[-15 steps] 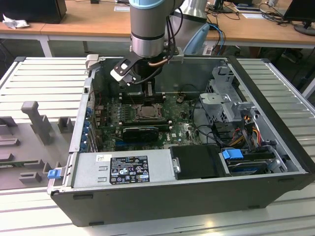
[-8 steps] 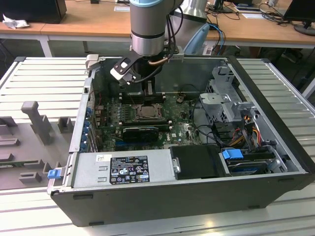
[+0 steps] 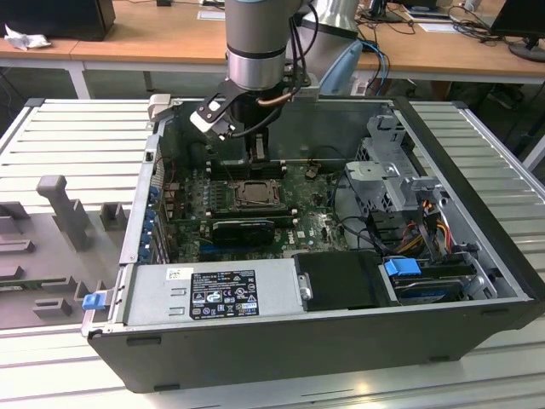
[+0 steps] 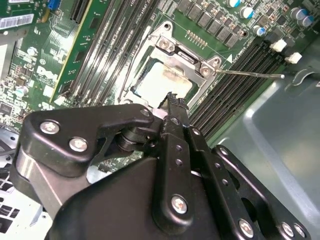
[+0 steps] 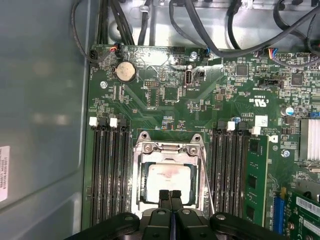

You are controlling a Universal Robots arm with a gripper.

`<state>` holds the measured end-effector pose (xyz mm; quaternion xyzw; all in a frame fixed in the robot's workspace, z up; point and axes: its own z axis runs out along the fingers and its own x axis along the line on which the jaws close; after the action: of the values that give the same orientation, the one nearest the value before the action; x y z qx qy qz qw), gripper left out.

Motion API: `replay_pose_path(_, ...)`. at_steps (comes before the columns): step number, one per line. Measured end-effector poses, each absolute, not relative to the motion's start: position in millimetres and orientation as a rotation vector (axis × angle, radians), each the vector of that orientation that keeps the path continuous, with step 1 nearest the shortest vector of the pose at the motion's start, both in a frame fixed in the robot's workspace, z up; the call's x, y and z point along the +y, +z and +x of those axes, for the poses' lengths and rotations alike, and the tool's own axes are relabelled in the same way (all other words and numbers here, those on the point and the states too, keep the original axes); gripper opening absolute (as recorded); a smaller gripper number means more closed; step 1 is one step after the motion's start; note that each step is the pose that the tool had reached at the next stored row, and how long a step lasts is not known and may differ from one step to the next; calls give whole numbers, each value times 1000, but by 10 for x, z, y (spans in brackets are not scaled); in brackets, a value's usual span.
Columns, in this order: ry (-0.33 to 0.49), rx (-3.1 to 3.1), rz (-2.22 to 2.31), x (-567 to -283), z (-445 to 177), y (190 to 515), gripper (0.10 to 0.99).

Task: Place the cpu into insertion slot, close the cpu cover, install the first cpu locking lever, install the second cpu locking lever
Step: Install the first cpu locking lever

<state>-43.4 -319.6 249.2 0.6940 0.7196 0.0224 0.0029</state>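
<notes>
Cpu (image 5: pixel 167 177) sits under lowered cpu cover (image 5: pixel 165 148); pincer (image 5: pixel 170 194) closed, empty, at cover's edge; one locking lever (image 5: pixel 206 185) seemingly unlatched.

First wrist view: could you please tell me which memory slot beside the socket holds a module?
The outermost slot of the bank farther from the grey case wall; it alone carries a green module with black chips, the others are empty.
</notes>
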Motion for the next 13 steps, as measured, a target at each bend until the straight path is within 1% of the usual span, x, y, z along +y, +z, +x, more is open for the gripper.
replay_pose_path(13, 70, 2425, 1991, -3196, -434, 2497, 106)
